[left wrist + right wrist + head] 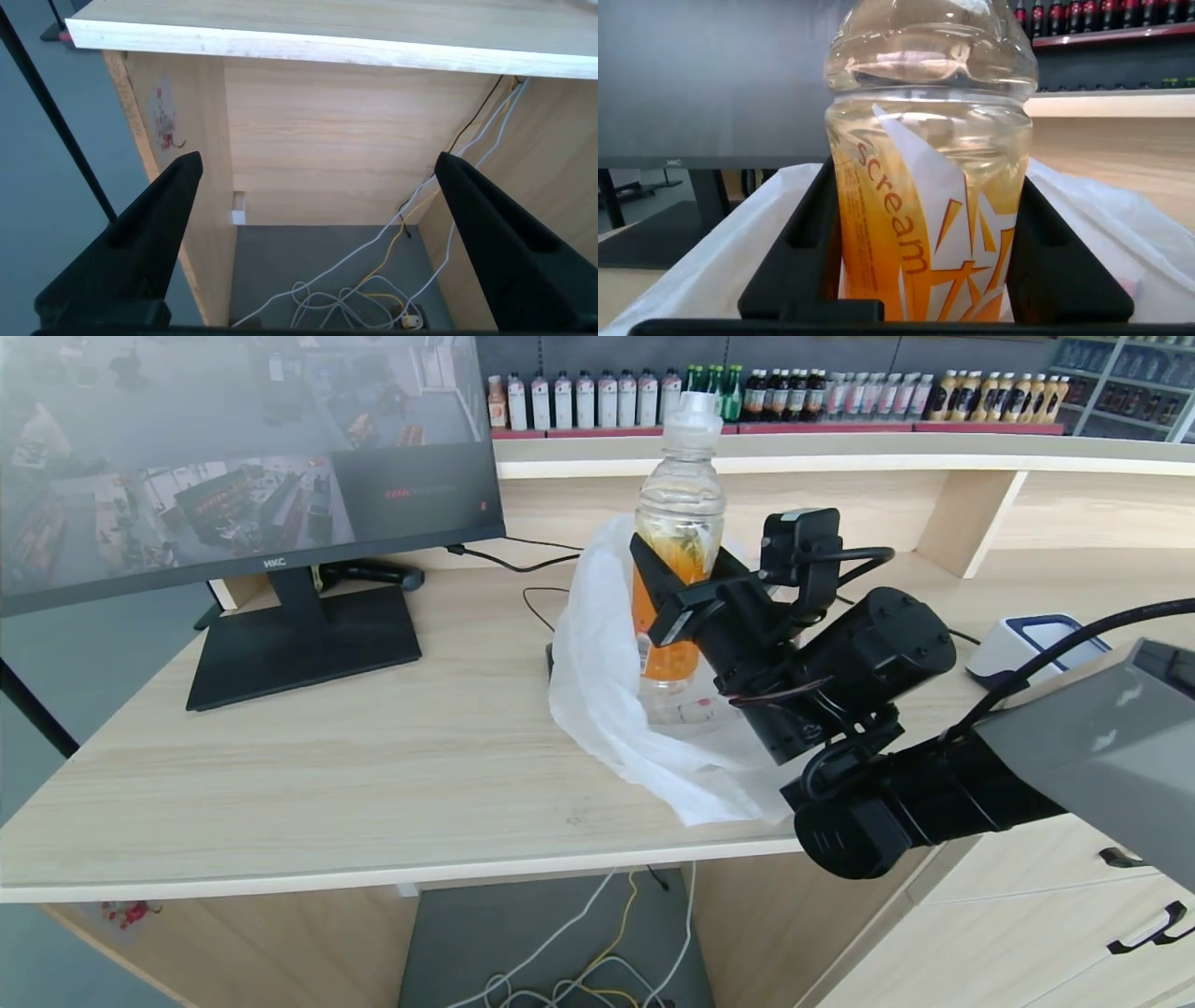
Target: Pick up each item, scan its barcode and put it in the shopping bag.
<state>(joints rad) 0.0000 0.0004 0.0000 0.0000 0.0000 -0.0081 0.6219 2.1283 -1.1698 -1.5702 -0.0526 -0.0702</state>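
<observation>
We are looking at the bottle (680, 523), which is standing upright with its white top uppermost. The right gripper (686, 586) is clamping it around its orange middle, one black finger on each side, closed down to the bottle's width. The bottle's lower part is sitting in the open mouth of the white bag (607, 709). The bag is lying crumpled on the tabletop (373, 775), right of the middle, and is spilling down to the front edge. The bottle's base seems to be inside the bag, though through the thin plastic we cannot tell whether it is resting on anything. The scanner (1022, 649) is sitting near the right edge, well apart from the bag. The monitor (233, 448) is standing toward the back left corner, its flat foot pointing at the front edge. The left gripper (318, 233) is hanging below the tabletop's front edge, with its two fingers spread wide and gripping nothing. Loose cables (355, 289) are trailing down in the recess under the tabletop beyond it.
</observation>
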